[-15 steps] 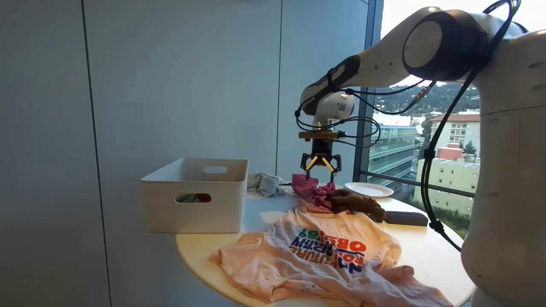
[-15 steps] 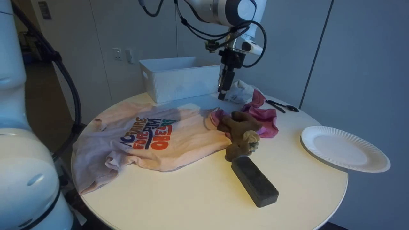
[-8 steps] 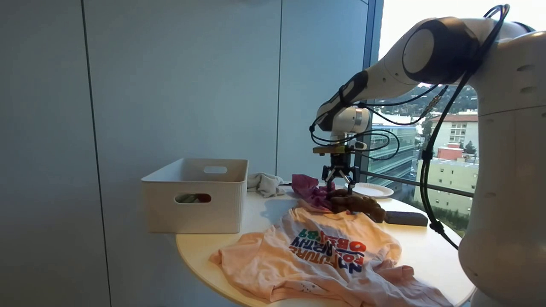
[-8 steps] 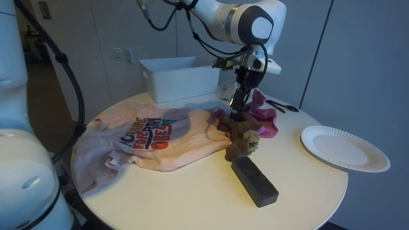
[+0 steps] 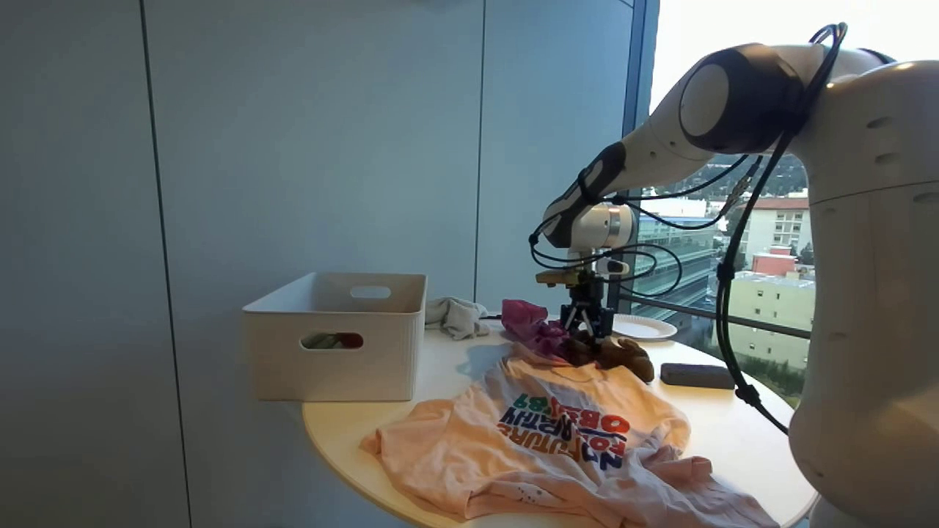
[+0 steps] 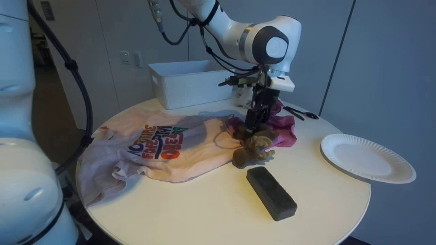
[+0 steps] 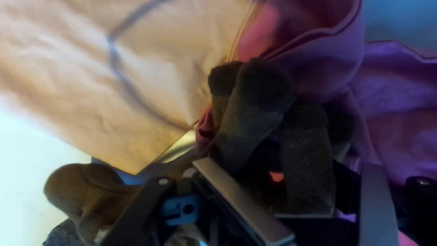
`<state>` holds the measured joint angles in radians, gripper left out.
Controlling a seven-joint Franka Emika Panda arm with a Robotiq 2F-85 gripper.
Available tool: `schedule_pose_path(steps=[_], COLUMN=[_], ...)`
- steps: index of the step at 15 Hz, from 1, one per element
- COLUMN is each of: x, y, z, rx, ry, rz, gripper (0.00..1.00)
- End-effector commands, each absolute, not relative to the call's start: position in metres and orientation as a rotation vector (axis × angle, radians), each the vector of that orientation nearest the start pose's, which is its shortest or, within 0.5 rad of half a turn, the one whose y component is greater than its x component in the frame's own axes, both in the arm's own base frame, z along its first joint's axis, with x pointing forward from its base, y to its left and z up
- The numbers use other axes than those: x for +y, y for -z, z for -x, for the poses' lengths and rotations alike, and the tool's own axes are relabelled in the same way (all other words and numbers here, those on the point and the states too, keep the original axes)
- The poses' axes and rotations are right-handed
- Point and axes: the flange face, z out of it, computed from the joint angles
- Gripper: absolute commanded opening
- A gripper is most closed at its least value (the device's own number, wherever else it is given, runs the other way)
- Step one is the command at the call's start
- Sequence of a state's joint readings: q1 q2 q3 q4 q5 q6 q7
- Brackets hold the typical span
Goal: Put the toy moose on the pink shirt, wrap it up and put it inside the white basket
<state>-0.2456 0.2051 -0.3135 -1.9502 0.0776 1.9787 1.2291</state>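
The brown toy moose [image 5: 623, 358] lies at the hem end of the pale pink shirt [image 5: 447, 451], which is spread flat with coloured lettering. In an exterior view its head and antlers [image 6: 250, 153] point toward the camera. My gripper [image 5: 585, 339] is down on its body, fingers on either side. In the wrist view the gripper [image 7: 276, 196] has the moose's legs [image 7: 252, 112] between its fingers; the fingertips are partly hidden. It is still closing on the moose's body. The white basket [image 5: 271, 367] stands at the table's edge, also in an exterior view [image 6: 201, 90].
A magenta cloth [image 6: 284, 131] lies under and behind the moose. A dark grey block [image 6: 271, 194], a white paper plate [image 6: 368, 158], black utensils [image 6: 301, 112] and a grey cloth [image 5: 455, 319] are on the table. Green and red items show through the basket's handle hole [image 5: 323, 340].
My gripper has moved over to the moose, come down and narrowed around it. The moose's head has shifted away from the grey block toward the shirt, its antlers turning up.
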Motion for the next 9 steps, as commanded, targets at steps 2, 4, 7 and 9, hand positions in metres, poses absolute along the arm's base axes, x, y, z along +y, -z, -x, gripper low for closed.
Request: schedule_pose_path(steps=[2,4,7,9], x=[-0.291,-0.281,-0.25,-0.225], y=[-0.368,-0.389,-0.449,-0.486], z=[-0.504,-0.509,-0.513,-0.513], rx=[2.53,2.506,2.431,2.354], ry=[-0.184,-0.093,0.141,0.277], rz=[1.911,1.962,2.118,2.217], gripper=[0.29,0.15,0.03,0.08])
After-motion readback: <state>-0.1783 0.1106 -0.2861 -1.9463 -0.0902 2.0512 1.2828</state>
